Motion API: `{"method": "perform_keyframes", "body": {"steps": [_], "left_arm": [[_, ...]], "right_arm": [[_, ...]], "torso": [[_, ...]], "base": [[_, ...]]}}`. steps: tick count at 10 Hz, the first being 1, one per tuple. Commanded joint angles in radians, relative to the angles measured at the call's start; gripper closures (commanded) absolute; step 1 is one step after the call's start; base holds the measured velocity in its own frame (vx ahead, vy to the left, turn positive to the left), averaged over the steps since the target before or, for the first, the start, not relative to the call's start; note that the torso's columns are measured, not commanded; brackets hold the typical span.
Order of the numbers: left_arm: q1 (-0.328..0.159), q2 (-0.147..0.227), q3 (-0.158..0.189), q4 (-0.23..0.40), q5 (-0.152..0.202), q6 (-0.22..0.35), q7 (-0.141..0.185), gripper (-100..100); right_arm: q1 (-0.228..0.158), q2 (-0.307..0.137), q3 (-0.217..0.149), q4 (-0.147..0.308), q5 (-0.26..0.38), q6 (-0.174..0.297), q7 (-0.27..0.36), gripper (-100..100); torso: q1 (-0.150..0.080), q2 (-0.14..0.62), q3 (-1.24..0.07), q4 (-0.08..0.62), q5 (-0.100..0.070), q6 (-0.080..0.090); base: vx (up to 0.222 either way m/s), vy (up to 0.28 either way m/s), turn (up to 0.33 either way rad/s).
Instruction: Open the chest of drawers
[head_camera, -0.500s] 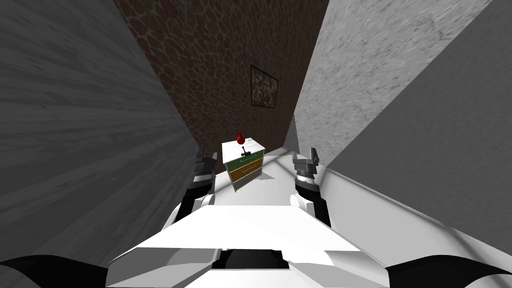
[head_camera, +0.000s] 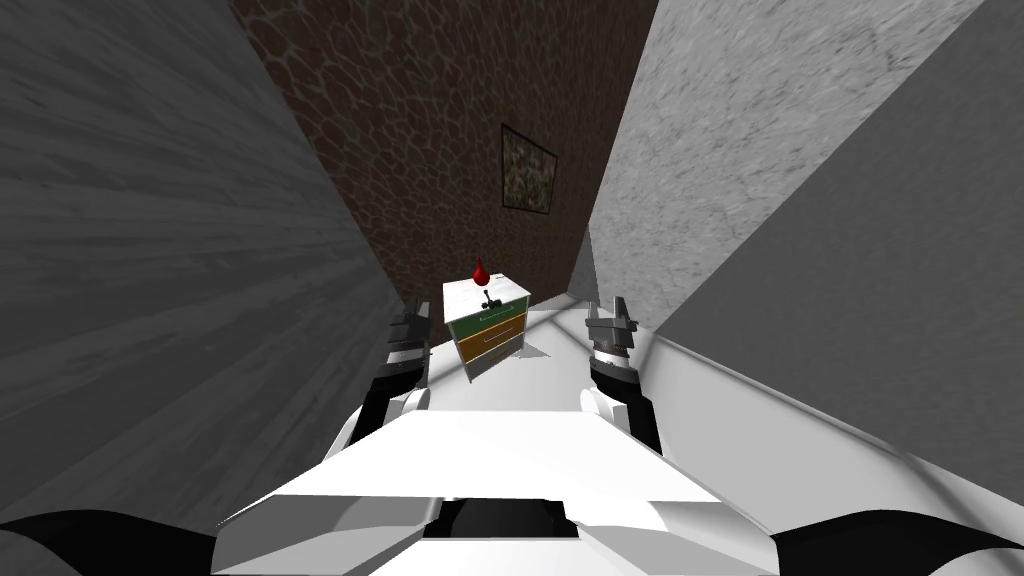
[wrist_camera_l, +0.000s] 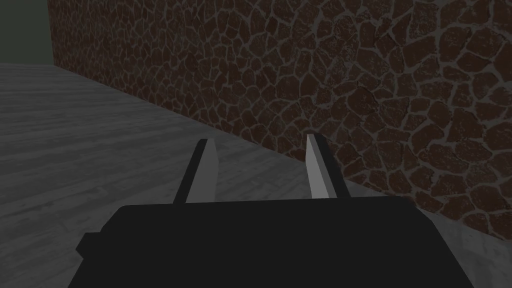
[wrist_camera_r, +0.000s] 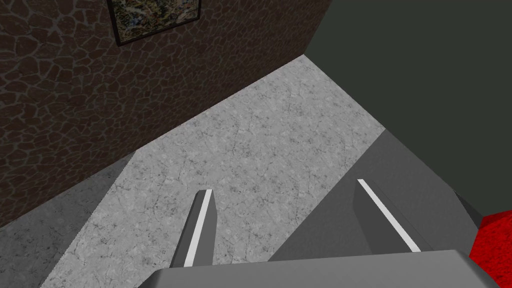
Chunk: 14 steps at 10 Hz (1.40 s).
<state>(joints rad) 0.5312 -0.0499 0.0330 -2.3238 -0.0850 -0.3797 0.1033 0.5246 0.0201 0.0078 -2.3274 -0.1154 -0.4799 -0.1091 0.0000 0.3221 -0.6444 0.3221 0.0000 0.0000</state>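
The chest of drawers (head_camera: 487, 335) is standing at the far end of a narrow passage, its back against the brown stone wall (head_camera: 420, 150), well ahead of both arms and between them in the head view. Its green top drawer (head_camera: 488, 322) and yellow lower drawer (head_camera: 490, 345) are both sitting flush with the frame, so whatever they are holding is hidden. On the white top a red vase (head_camera: 481, 271) is standing near the back edge, and a small dark object (head_camera: 491, 303) is resting closer to the front edge; its shape is too small to tell. A picture frame (head_camera: 528, 172) is hanging on the stone wall above. Pale floor (head_camera: 550, 350) is lying open between me and the chest, hemmed in by a grey wall on the left (head_camera: 150, 250) and another on the right (head_camera: 800, 200). The left gripper (head_camera: 414, 312) is hovering close to the left wall with its fingers (wrist_camera_l: 205, 170) spread and holding nothing. The right gripper (head_camera: 610, 310) is hanging level with it near the right wall, its fingers (wrist_camera_r: 199, 235) likewise apart and empty.
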Motion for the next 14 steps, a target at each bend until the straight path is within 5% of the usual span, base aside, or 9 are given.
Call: {"method": "perform_keyframes", "body": {"steps": [1,4,5,9,14], "left_arm": [[0.0,0.0,0.0,0.0,0.0,0.0,0.0,0],[0.0,0.0,0.0,0.0,0.0,0.0,0.0,0],[-0.004,0.048,0.002,0.011,0.003,-0.002,0.0,-100],[-0.024,0.158,0.013,0.07,0.018,-0.015,0.003,-100],[-0.063,0.218,0.035,0.187,0.048,-0.038,0.007,-100]], "right_arm": [[0.0,0.0,0.0,0.0,0.0,0.0,0.0,0],[0.0,0.0,0.0,0.0,0.0,0.0,0.0,0],[0.0,0.0,0.0,0.0,0.0,0.0,0.0,0],[0.0,0.0,0.0,0.0,0.0,0.0,0.0,0],[0.0,0.0,0.0,0.0,0.0,0.0,0.0,0]], "torso": [[0.0,0.074,-0.147,0.074,0.0,0.0],[0.0,0.296,-0.59,0.295,0.0,0.0],[0.0,0.369,-0.738,0.369,0.0,0.0],[0.0,0.414,-0.832,0.415,0.0,0.0],[-0.001,0.415,-0.832,0.416,0.0,0.0]], "base": [[0.0,0.0,0.0],[0.0,0.0,0.0],[0.02,-0.012,0.016],[0.043,-0.036,0.032],[0.079,-0.078,0.048]]}}
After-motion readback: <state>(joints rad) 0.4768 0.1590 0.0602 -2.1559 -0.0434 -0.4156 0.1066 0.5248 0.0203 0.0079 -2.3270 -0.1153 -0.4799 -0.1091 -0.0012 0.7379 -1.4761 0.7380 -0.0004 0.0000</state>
